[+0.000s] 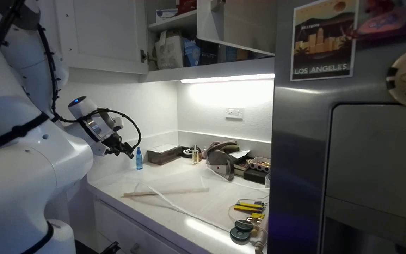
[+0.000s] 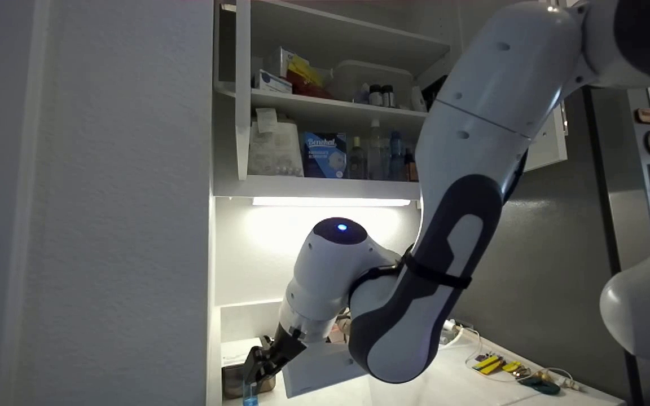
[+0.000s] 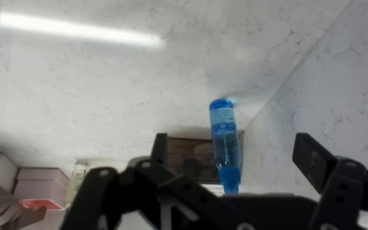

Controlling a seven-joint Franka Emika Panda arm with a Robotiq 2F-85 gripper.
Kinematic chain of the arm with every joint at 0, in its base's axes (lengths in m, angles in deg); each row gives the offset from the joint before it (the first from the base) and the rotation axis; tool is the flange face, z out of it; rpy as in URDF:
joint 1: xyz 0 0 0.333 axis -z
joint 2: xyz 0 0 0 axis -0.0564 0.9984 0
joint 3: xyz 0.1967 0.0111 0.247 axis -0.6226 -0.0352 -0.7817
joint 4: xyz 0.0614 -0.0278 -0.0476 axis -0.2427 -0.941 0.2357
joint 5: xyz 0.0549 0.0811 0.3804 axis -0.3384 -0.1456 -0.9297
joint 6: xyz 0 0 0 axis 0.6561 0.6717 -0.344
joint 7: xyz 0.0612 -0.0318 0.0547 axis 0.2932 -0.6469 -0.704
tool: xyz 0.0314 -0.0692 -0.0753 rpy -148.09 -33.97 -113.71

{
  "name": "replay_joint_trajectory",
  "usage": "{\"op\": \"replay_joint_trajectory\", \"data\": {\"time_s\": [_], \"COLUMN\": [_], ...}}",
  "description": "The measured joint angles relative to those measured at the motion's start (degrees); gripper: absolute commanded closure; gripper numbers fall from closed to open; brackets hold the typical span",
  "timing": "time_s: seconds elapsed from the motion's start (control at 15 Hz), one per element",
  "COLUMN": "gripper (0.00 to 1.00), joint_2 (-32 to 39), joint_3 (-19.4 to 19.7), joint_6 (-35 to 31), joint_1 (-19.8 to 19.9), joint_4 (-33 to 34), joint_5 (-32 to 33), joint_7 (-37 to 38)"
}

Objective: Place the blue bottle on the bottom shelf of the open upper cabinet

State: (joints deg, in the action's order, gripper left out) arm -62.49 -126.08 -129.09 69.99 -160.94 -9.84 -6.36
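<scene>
Veined counter (image 3: 107,83) under light strip (image 1: 227,78) | fridge (image 1: 301,148) beside | blue bottle (image 1: 139,161) upright on counter | tool (image 3: 233,151) spread wide

Well above the end effector (image 3: 232,149), I see a bright light strip (image 1: 227,78) washing the white back wall (image 1: 206,114), which carries an outlet (image 1: 234,113). Below the end effector spreads the pale surface (image 3: 107,92), grey-veined in my wrist view and mirroring a streak of light (image 3: 81,31), with white drawer fronts (image 1: 132,229) beneath. Well apart from the end effector, I have a steel-grey fridge (image 1: 301,148).
</scene>
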Motion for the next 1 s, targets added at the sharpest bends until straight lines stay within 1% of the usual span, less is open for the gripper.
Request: {"op": "replay_joint_trajectory", "data": {"time_s": [0.33, 0.4, 0.53, 0.6, 0.73, 0.87, 1.0], "gripper": [0.0, 0.0, 0.0, 0.0, 0.0, 0.0, 0.0], "joint_2": [-1.24, -1.97, -3.82, -5.05, -7.76, -10.29, -12.42], "joint_3": [-20.25, -23.47, -28.57, -30.47, -33.31, -35.46, -36.77], "joint_6": [-5.29, -5.79, -5.99, -6.07, -6.15, -6.12, -6.16], "joint_1": [22.94, 26.81, 33.23, 35.37, 38.23, 40.19, 41.66], "joint_4": [4.87, 6.27, 9.51, 11.02, 13.95, 16.99, 19.19], "joint_5": [-0.09, -0.08, -0.07, -3.13, -11.07, -17.15, -21.81], "joint_7": [-2.15, -2.65, -3.83, -6.83, -14.96, -21.02, -25.85]}}
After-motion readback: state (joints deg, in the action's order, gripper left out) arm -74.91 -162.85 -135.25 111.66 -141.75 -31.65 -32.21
